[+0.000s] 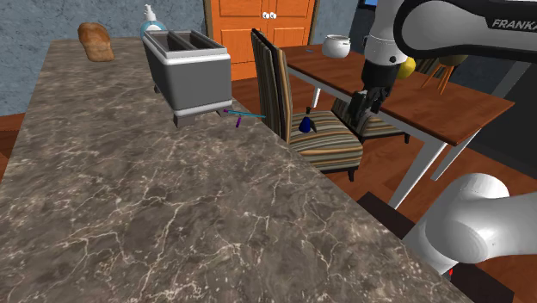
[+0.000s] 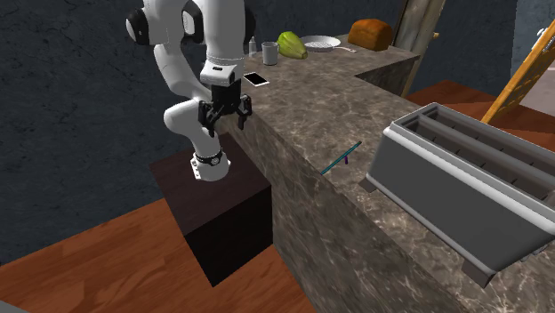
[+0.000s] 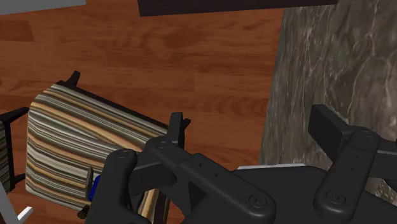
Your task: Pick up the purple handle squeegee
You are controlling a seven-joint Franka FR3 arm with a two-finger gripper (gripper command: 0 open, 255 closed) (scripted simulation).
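The squeegee [image 1: 243, 114], a thin teal blade with a short purple handle, lies on the marble counter [image 1: 129, 198] at its edge, right beside the grey toaster's foot. In the second exterior view the squeegee [image 2: 342, 157] juts slightly past the counter edge. My black gripper [image 1: 360, 108] hangs off the counter, above the striped chair and well to the shoulder view's right of the squeegee. The second exterior view shows the gripper [image 2: 228, 119] beside the counter edge, its fingers spread and empty. From the wrist, the gripper [image 3: 235, 181] looks down at the wooden floor with the counter's edge [image 3: 343, 70] alongside.
A big grey toaster [image 1: 189, 69] stands beside the squeegee. A bread loaf [image 1: 95, 40] sits at the counter's far end; a phone [image 2: 256, 79] and a plate [image 2: 320, 42] lie near the arm. Two striped chairs [image 1: 323, 142] and a dining table [image 1: 413, 90] stand beyond the counter.
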